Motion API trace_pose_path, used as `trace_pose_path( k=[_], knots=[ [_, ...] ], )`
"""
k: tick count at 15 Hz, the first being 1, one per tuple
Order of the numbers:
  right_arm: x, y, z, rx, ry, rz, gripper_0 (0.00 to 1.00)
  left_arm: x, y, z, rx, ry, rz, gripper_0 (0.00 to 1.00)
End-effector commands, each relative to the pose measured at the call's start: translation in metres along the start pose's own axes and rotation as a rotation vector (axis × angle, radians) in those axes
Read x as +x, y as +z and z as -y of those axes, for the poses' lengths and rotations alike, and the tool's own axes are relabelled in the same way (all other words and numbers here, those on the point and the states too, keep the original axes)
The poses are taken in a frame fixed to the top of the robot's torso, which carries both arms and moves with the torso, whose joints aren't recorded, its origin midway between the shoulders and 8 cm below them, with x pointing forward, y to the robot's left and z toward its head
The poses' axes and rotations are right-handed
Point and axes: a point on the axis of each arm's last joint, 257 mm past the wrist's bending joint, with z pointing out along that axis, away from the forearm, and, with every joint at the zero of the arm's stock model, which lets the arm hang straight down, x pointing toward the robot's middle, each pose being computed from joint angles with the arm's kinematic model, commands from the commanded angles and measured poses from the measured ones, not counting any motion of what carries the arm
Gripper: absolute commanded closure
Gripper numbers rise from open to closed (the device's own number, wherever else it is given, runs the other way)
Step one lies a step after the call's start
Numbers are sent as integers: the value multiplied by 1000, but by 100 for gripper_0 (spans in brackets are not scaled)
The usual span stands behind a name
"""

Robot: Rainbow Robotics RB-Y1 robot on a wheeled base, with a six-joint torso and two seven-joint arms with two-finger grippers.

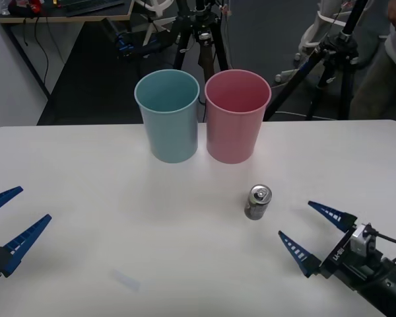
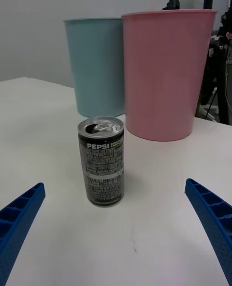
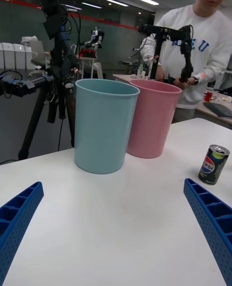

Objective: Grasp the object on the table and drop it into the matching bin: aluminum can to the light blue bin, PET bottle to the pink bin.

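The aluminum can [image 1: 258,202] stands upright on the white table [image 1: 105,185], right of centre; it has a dark printed body [image 2: 101,167] and a shiny top, and it appears again in the left wrist view [image 3: 213,164]. My right gripper [image 1: 309,230] is open, just right of and nearer than the can, its blue fingers [image 2: 212,218] spread wide with the can ahead between them. The light blue bin [image 1: 167,115] and pink bin [image 1: 236,115] stand side by side at the table's far edge. My left gripper [image 1: 6,216] waits open at the left edge.
Black tripods [image 1: 330,59] and cables stand on the dark floor behind the table. A person [image 3: 203,39] stands beyond the far right side, touching nothing on the table. The near middle of the tabletop is bare white surface.
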Motion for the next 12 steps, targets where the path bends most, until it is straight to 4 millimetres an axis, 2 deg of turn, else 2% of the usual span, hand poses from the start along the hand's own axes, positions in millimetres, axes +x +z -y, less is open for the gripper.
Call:
trace_pose_path(
  k=[1,6,12],
  knots=[
    [2,17,-1,4,7,18,0,0,0,0,0,0,0,0],
    [7,49,-8,-14,4,25,0,0,0,0,0,0,0,0],
    [12,73,-16,-13,-20,2,0,0,0,0,0,0,0,0]
  ],
)
